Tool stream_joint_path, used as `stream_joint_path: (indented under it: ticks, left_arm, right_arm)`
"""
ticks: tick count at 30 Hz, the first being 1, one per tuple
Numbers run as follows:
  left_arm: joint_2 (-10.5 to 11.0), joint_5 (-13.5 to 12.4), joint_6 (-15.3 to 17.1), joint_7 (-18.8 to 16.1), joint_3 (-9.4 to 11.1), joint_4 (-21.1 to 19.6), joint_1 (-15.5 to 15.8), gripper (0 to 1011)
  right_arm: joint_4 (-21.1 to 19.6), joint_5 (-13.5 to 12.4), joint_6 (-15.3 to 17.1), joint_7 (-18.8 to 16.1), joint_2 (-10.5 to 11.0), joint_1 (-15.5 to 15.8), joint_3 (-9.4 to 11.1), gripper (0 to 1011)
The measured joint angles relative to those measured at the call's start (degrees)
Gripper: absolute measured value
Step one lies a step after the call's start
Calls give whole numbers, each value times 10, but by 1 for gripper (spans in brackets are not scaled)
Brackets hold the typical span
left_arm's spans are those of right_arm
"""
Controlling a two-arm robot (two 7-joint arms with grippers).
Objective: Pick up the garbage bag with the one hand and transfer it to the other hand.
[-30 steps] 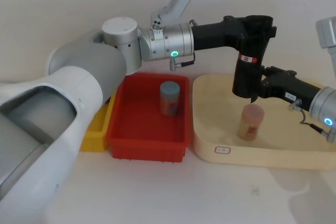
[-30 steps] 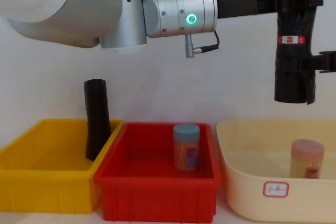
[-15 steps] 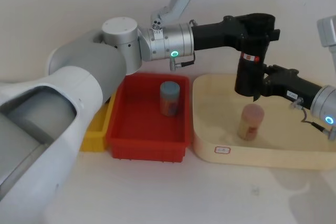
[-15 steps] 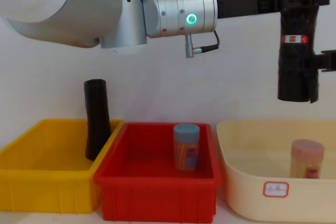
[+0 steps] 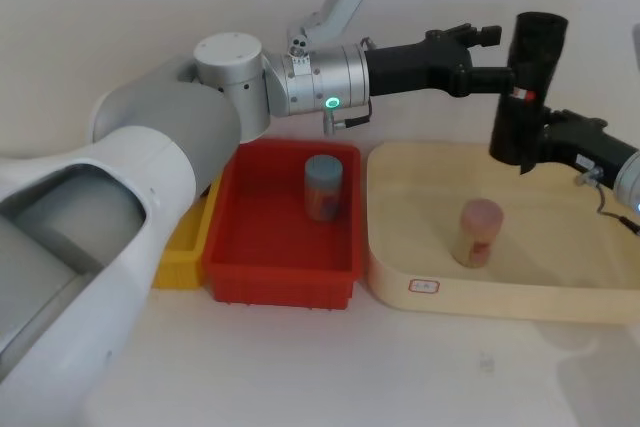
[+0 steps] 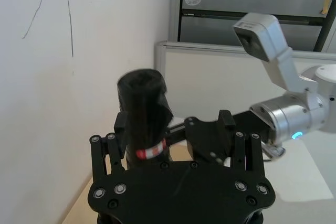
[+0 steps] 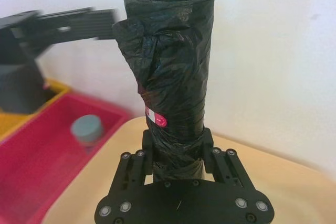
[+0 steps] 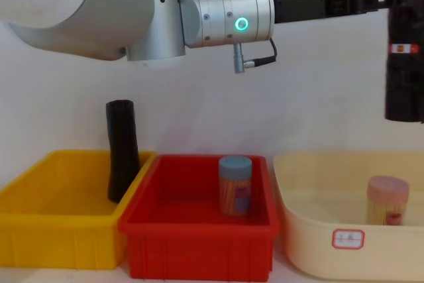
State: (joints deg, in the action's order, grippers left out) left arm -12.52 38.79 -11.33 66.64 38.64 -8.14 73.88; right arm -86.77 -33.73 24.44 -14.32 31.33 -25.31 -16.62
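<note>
- Black crinkly plastic makes up the garbage bag, a stubby roll with a narrow red-and-white label band; it stands upright in the air above the far side of the cream tray, clear of everything below.
- Our right claw, on the wrist with the blue ring, is clamped round the roll's lower end, one finger on each side.
- Our left claw, on the silver wrist with the green ring, stands spread and just beside the roll's upper part; in the head view its fingertips seem to have let go.
- We judge the handover nearly done: the bag's weight hangs on the right claw alone.
- To finish well, we would draw the left claw straight back along its own line, fingers wide, so neither tip snags the loose plastic.
- We would keep the right grip firm, since crinkly film may slip or compress.
- Below sit a pink-lidded jar in the cream tray, a blue-lidded jar in the red bin, and a taller smooth black roll in the yellow bin, all on the pale bench.
</note>
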Motion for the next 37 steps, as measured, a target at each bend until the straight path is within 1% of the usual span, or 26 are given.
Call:
stream_joint_path:
  ticks: [2, 3, 5, 6, 8, 9, 10, 12, 13, 14, 15, 16, 20, 37]
  left_arm:
    - [0, 0, 0, 0, 0, 0, 0, 1001]
    - [0, 0, 0, 0, 0, 0, 0, 1001]
    - [0, 0, 0, 0, 0, 0, 0, 1001]
    - [0, 0, 0, 0, 0, 0, 0, 1001]
    - [0, 0, 0, 0, 0, 0, 0, 1001]
    - [0, 0, 0, 0, 0, 0, 0, 1001]
    - [0, 0, 0, 0, 0, 0, 0, 1001]
    - [0, 0, 0, 0, 0, 0, 0, 1001]
    - [0, 0, 0, 0, 0, 0, 0, 1001]
    - [0, 0, 0, 0, 0, 0, 0, 1001]
    - [0, 0, 0, 0, 0, 0, 0, 1001]
    - [0, 0, 0, 0, 0, 0, 0, 1001]
    - [0, 0, 0, 0, 0, 0, 0, 1001]
    - [0, 0, 0, 0, 0, 0, 0, 1001]
  right_arm:
    - [6, 2, 0, 7, -2, -3, 3, 512]
    - [9, 3, 0, 10, -3, -4, 4, 563]
    - [19, 7, 1, 22, -6, -9, 8, 600]
    - [22, 8, 1, 25, -7, -10, 9, 659]
    - [39, 12, 1, 38, -11, -17, 14, 696]
    - [39, 12, 1, 38, -11, -17, 14, 713]
    - [47, 15, 1, 43, -13, -22, 17, 771]
    - [54, 16, 1, 48, -15, -24, 19, 826]
    - [57, 17, 1, 49, -16, -26, 20, 826]
    - [62, 18, 1, 53, -17, -28, 21, 877]
    - [65, 19, 1, 55, -18, -29, 22, 893]
    - [70, 20, 1, 58, -19, -32, 23, 941]
    - [79, 23, 0, 65, -21, -36, 26, 1001]
    - [99, 28, 0, 78, -26, -45, 31, 1000]
